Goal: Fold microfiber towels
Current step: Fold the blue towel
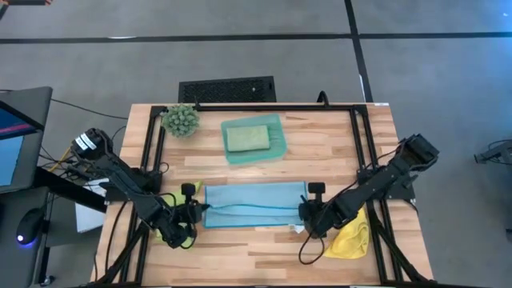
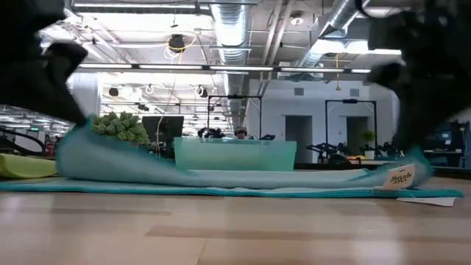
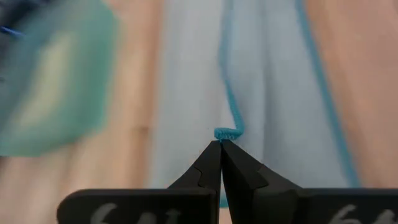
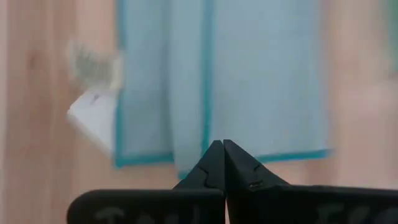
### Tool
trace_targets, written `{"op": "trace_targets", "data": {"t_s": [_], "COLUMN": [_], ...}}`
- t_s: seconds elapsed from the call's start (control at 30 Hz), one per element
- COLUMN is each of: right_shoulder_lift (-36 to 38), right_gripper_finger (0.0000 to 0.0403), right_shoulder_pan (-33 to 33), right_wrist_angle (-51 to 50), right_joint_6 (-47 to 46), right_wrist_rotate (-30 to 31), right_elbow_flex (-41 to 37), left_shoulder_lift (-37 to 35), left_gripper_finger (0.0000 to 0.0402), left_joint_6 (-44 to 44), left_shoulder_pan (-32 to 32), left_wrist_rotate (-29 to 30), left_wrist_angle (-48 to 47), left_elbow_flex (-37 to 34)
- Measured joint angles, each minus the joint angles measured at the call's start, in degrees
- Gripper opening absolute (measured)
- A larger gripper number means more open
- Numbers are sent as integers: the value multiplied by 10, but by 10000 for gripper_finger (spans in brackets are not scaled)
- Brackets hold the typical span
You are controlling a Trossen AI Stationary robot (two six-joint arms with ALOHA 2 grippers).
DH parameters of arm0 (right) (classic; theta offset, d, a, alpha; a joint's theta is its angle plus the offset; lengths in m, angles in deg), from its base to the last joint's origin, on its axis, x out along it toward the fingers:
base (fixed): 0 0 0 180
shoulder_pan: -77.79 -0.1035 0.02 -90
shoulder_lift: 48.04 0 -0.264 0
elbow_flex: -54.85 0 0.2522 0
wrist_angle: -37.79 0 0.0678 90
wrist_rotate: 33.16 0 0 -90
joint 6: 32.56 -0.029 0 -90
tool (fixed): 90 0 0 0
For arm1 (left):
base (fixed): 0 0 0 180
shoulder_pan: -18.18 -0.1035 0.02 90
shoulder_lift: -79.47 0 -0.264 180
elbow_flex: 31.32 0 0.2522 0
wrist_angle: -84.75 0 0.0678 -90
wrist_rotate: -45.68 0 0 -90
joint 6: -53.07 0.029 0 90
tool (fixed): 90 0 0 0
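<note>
The light blue towel lies spread across the near middle of the tabletop, partly folded, with one stitched edge doubled over along its length. The left claw is closed on the towel's left edge; the right claw is closed on its right edge. In the left wrist view the fingertips meet on the blue hem. A white label hangs at the right corner. The yellow towel lies crumpled beside the right arm at the near right edge. The lime green towel sits under the left arm. The pale sage green towel rests folded in the teal tray at the far side, near the plant ball. Bare wood separates tray and blue towel.
</note>
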Motion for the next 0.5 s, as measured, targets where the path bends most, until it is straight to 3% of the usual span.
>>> {"op": "trace_targets", "data": {"t_s": [0.2,0.3,0.4,0.5], "right_shoulder_lift": [58,78,85,78], "right_gripper_finger": [11,11,11,11], "right_shoulder_pan": [26,39,44,41], "right_wrist_angle": [-35,-43,-43,-42], "right_joint_6": [-72,-88,-90,-90], "right_wrist_rotate": [239,297,292,240], "right_elbow_flex": [18,18,18,18], "left_shoulder_lift": [-42,-67,-95,-105], "left_gripper_finger": [0,0,0,0], "left_joint_6": [-24,-12,-10,-19], "left_shoulder_pan": [0,-4,-12,-20], "left_wrist_rotate": [225,320,334,262], "left_wrist_angle": [-174,-220,-248,-249], "left_elbow_flex": [39,41,41,33]}}
